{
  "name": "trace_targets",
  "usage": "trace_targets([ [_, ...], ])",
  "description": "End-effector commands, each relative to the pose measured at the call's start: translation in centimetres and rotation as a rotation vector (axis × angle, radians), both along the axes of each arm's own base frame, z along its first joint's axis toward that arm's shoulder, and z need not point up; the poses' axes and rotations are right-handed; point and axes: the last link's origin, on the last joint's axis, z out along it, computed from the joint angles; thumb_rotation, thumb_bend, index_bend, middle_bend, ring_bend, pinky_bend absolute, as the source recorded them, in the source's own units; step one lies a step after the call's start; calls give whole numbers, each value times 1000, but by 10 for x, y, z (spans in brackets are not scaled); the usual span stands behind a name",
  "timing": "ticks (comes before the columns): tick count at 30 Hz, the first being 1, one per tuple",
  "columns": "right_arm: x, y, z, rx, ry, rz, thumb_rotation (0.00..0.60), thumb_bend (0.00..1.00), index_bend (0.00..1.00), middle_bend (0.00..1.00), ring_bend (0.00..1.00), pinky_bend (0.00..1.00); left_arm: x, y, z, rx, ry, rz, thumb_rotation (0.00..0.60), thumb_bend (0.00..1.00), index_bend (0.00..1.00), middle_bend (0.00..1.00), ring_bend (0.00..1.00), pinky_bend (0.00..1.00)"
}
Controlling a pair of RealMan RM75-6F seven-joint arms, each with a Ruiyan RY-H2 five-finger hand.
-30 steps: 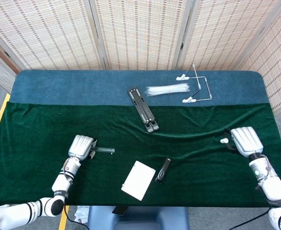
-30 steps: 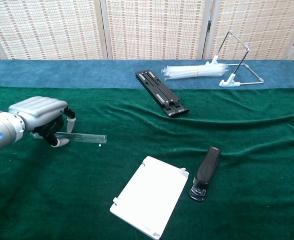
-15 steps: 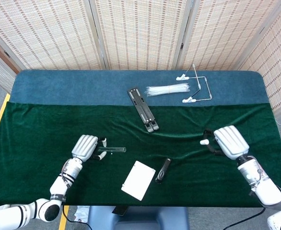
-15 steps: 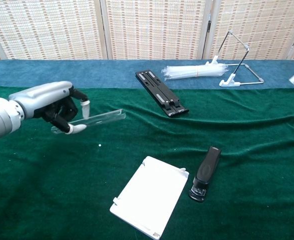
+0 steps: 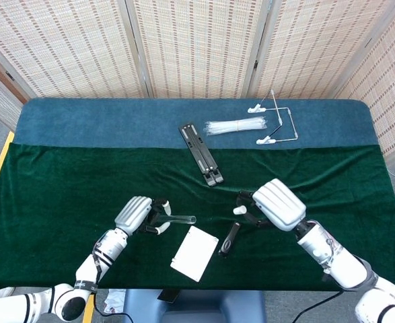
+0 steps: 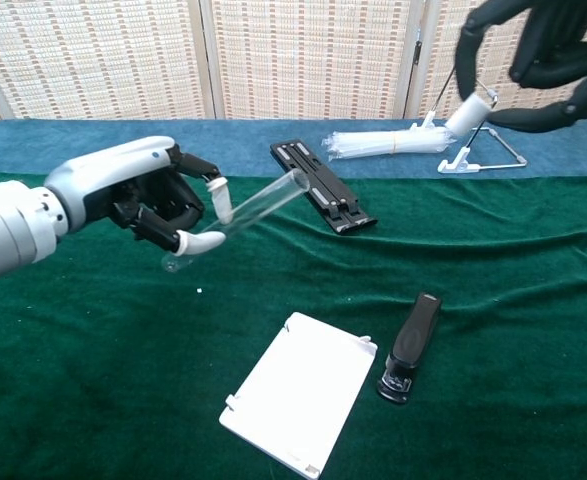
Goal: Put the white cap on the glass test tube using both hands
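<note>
My left hand holds the glass test tube off the green cloth, its open end tilted up and toward the right. My right hand pinches the white cap at its fingertips, raised above the table. In the head view the cap sits a short way right of the tube's open end, with a gap between them. In the chest view only the dark fingers of the right hand show at the top right corner.
A white card and a black stapler-like tool lie on the green cloth below the hands. A black folded stand, a bundle of clear tubes and a wire rack sit at the back.
Both hands rose and moved inward toward the table's middle. The left lifted the tube from the cloth and tilted it up; the right carried the cap leftward to near the tube's mouth.
</note>
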Motion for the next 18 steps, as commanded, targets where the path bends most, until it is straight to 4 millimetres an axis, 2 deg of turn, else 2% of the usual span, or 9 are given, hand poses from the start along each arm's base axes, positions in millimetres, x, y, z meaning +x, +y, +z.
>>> trace_targets([
  [1,11,1,-7,15,1,32,600,665,690,1000,1000,1000,5,-2,-3,-26,-28,8,600,560,677,879,766,829],
  [10,39,2,-25,38,6,104,600,666,693,1000,1000,1000,18,-3,-8,-82,-97,27,600,563,678,879,766,829],
  [18,54,3,-34,46,12,136,600,669,694,1000,1000,1000,23,-4,-10,-103,-123,32,600,565,678,879,766,829],
])
